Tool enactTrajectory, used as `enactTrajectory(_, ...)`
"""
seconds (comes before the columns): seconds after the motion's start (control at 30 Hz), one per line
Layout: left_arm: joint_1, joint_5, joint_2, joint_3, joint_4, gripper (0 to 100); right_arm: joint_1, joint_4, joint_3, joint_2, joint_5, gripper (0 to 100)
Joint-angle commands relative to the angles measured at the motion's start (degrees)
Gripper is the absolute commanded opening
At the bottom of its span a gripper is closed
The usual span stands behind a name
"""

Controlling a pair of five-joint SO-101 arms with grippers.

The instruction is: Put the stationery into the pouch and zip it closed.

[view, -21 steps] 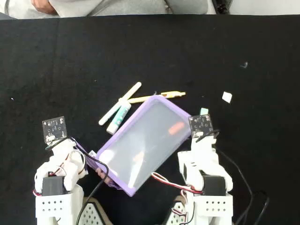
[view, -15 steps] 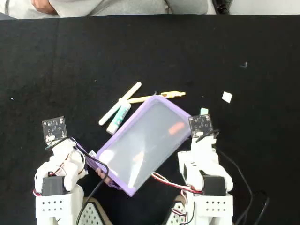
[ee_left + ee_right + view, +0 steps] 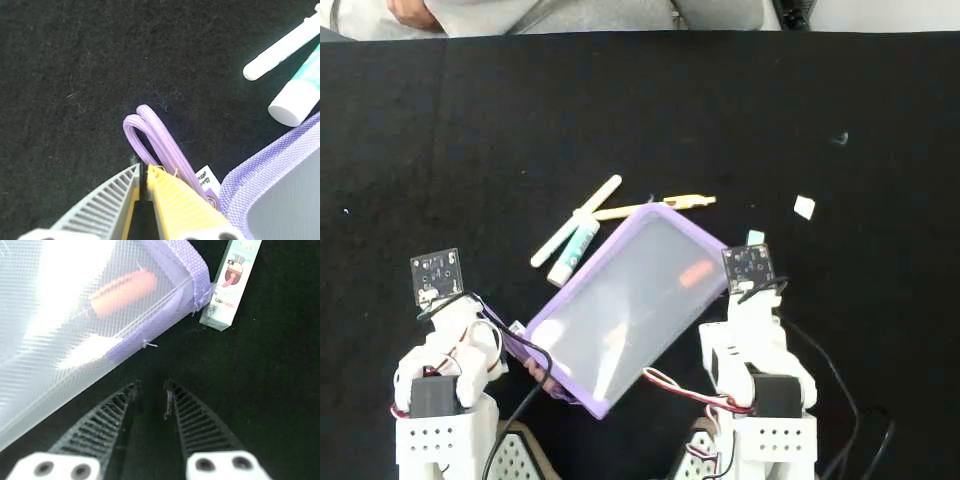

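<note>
Left gripper [image 3: 142, 174] has its grey and yellow fingers pressed together at the tips, low over the black table [image 3: 620, 120]. A purple cord loop [image 3: 150, 132] lies on the cloth right at those tips. One strand runs in under the point where they meet, not pinched but merely passing beneath. The loop leads to the near corner of the pouch [image 3: 630, 305], a purple-edged case with a clear mesh face that lies slantwise between the two arms.

Inside the pouch an orange item [image 3: 122, 292] shows through the mesh toward the far corner, with a pale one [image 3: 85, 352] beside it.

Just beyond the pouch's far long edge, three pieces lie on the cloth. A white pen [image 3: 575, 222] and a teal-and-white tube with a white cap [image 3: 573, 253] sit side by side, and a yellow pen [image 3: 655, 206] lies along the pouch's far end.

Right gripper [image 3: 150, 400] hangs above bare cloth just beside the pouch's edge, its fingers a little apart and holding nothing. A small teal box [image 3: 232, 282] rests against the pouch's corner there. Well off to the right lies a small white block [image 3: 804, 207].
</note>
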Motion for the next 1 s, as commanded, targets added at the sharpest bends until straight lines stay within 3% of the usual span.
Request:
enactTrajectory(0.0, 0.6, -0.1, -0.4, 1.2, 0.1, 3, 0.4, 0.5, -0.1, -5.1, 0.0, 8.3)
enactTrajectory(0.6, 0.6, -0.2, -0.4, 1.0, 0.1, 3, 0.7, 0.3, -0.4, -5.1, 0.3, 8.5)
enactTrajectory(0.77, 0.0, -0.2, -0.4, -4.7, 0.3, 3, 0.8, -0.3, -2.4, -4.9, 0.5, 8.5)
enactTrajectory(0.97, -4.3, -0.2, -0.4, -7.3, 0.3, 3, 0.9, 0.4, -8.7, -5.0, 8.2, 8.5)
